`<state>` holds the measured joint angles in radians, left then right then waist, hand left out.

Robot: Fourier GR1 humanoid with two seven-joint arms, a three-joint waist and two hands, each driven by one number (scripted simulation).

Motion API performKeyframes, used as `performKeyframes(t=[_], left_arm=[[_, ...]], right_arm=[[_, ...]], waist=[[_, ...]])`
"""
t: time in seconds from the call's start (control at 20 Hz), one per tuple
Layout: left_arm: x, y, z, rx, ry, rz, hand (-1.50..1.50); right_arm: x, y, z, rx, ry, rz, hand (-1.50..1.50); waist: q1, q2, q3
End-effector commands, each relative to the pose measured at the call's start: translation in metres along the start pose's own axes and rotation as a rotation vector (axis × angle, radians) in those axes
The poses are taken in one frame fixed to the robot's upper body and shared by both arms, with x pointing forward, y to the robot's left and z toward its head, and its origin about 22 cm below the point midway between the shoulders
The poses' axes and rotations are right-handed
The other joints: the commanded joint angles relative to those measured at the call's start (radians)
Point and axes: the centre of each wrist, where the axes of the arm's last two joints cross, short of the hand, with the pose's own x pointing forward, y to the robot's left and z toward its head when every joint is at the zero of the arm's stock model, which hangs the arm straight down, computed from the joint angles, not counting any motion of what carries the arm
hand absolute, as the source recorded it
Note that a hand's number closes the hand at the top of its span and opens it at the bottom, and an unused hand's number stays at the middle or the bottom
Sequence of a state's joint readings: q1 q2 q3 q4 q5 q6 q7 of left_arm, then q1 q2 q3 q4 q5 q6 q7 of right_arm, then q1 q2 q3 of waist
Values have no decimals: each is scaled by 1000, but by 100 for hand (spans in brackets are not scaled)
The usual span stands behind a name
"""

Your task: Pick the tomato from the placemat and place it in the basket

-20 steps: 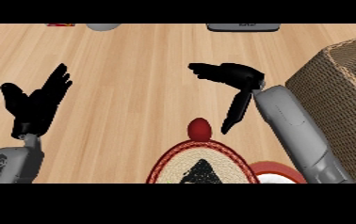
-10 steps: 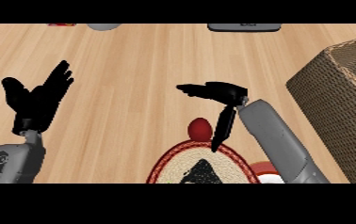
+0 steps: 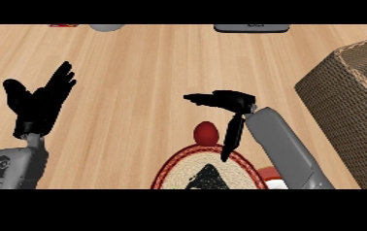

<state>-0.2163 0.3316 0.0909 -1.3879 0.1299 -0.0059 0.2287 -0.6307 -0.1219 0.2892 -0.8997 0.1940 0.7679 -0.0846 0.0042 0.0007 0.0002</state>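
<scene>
Hovering beside the tomato [image 3: 206, 132], my right hand [image 3: 237, 101] is spread, fingers pointing left, thumb hanging down just right of it. The tomato sits on the placemat's [image 3: 183, 161] far rim (basket [image 3: 337, 99] well to the right). My left hand [image 3: 39, 106] rests open at the left.

You have one tomato [image 3: 206, 132], one placemat [image 3: 179, 164] and one basket [image 3: 337, 104]. You see two hands: left hand [image 3: 39, 104], right hand [image 3: 228, 100]. Along the far edge you get one red item [image 3: 63, 25], one grey item [image 3: 106, 27] and one dark item [image 3: 251, 27].

Red tomato [image 3: 206, 132] at the far rim of the placemat [image 3: 179, 164], right hand [image 3: 237, 100] outstretched just beside it, basket [image 3: 337, 108] at right.
</scene>
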Motion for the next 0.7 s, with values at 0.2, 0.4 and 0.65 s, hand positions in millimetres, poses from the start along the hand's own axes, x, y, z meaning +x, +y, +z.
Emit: performKeyframes(t=[0.2,0.4,0.65], left_arm=[[-8,17,-15,-5,4,8,0],[-13,9,0,-2,-5,10,0],[-7,-10,-11,8,-10,-9,0]], right_arm=[[-11,-3,2,33,-74,-48,-150],[-15,-2,28,48,-95,-40,-150],[-3,25,-3,42,-21,36,-150]], waist=[[0,2,0],[-2,-1,0],[-5,0,0]])
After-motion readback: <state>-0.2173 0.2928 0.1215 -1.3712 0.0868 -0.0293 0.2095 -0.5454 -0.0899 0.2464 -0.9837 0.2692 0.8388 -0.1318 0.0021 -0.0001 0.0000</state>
